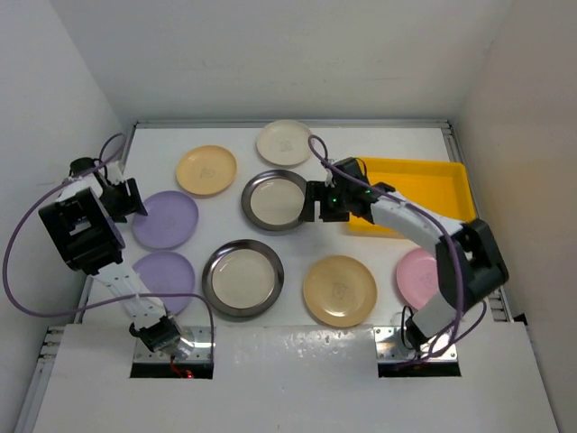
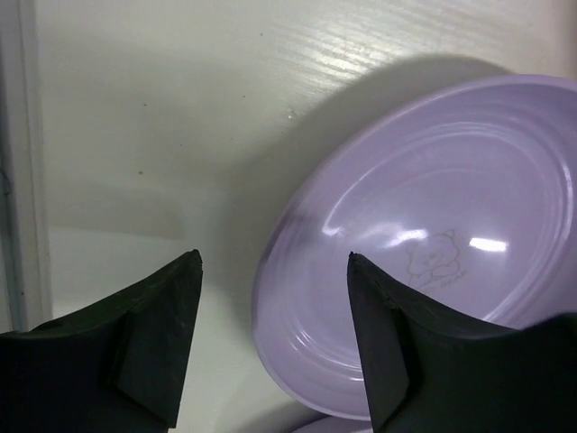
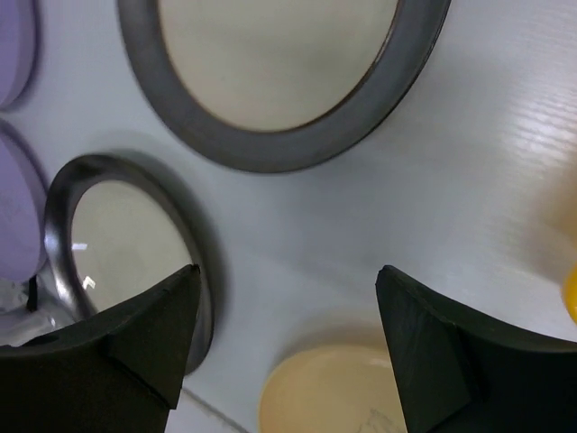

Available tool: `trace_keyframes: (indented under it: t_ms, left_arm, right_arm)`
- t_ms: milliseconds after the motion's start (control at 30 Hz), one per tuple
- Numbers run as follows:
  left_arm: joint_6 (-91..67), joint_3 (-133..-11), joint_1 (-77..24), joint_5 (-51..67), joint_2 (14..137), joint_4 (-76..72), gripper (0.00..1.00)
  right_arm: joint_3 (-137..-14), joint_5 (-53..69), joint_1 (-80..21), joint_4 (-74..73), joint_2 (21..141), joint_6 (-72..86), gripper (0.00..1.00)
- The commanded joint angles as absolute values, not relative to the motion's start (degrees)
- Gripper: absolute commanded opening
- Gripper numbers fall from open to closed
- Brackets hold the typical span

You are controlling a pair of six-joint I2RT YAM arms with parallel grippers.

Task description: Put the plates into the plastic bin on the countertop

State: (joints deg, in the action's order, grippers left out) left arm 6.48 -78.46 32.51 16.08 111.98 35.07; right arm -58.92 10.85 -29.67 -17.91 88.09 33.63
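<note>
Eight plates lie on the white countertop (image 1: 379, 144): cream (image 1: 284, 142), peach (image 1: 206, 170), far steel (image 1: 275, 199), two lavender (image 1: 165, 219) (image 1: 164, 276), near steel (image 1: 242, 277), peach (image 1: 339, 290), pink (image 1: 417, 275). The yellow bin (image 1: 424, 185) at the right rear holds nothing visible. My left gripper (image 1: 132, 200) (image 2: 275, 262) is open and empty over the left rim of the upper lavender plate (image 2: 433, 234). My right gripper (image 1: 311, 201) (image 3: 288, 271) is open and empty, above the counter beside the far steel plate's (image 3: 279, 81) right rim.
White walls bound the counter at the left, rear and right. In the right wrist view the near steel plate (image 3: 126, 253) is at the left, the peach plate (image 3: 334, 397) is below the fingers, and a yellow edge (image 3: 570, 289) is at the right.
</note>
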Motion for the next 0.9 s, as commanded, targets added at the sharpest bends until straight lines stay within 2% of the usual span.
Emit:
trace_keyframes:
  t_ms: [0, 200, 333, 400, 533, 567, 633, 767, 867]
  left_arm:
    - [5.45, -79.98, 32.61, 17.31, 106.27, 34.28, 0.69]
    - [7.20, -80.51, 32.61, 17.84, 100.64, 34.89, 0.69]
    - [7.73, -79.28, 32.61, 18.63, 97.21, 34.89, 0.70]
    - [7.73, -78.75, 32.61, 19.16, 95.98, 34.89, 0.70]
    - [7.73, -78.75, 32.08, 19.69, 95.36, 34.89, 0.70]
    - [7.73, -78.75, 32.08, 19.69, 95.36, 35.41, 0.70]
    - [7.73, -78.75, 31.55, 20.21, 95.36, 35.42, 0.70]
    - [7.73, -78.75, 31.55, 20.21, 94.83, 35.42, 0.70]
    - [7.73, -79.28, 31.03, 20.21, 94.83, 35.42, 0.70]
  right_arm:
    - [-61.61, 9.07, -29.97, -10.48, 96.92, 40.68, 0.77]
    - [-69.16, 3.36, -28.65, -8.17, 107.13, 49.47, 0.71]
    - [-68.65, 4.38, -27.52, -4.15, 112.67, 53.34, 0.68]
    - [-66.10, 7.19, -26.99, 2.07, 115.13, 56.24, 0.62]
    - [-64.87, 7.82, -26.89, 7.28, 117.68, 58.45, 0.29]
    - [-63.91, 7.56, -26.89, 8.08, 117.60, 58.80, 0.13]
    - [-62.41, 7.12, -26.81, 9.40, 116.11, 59.15, 0.00]
    - [-61.08, 7.64, -26.54, 9.32, 111.02, 56.61, 0.00]
    - [-60.38, 9.49, -25.40, 10.45, 99.20, 54.76, 0.00]
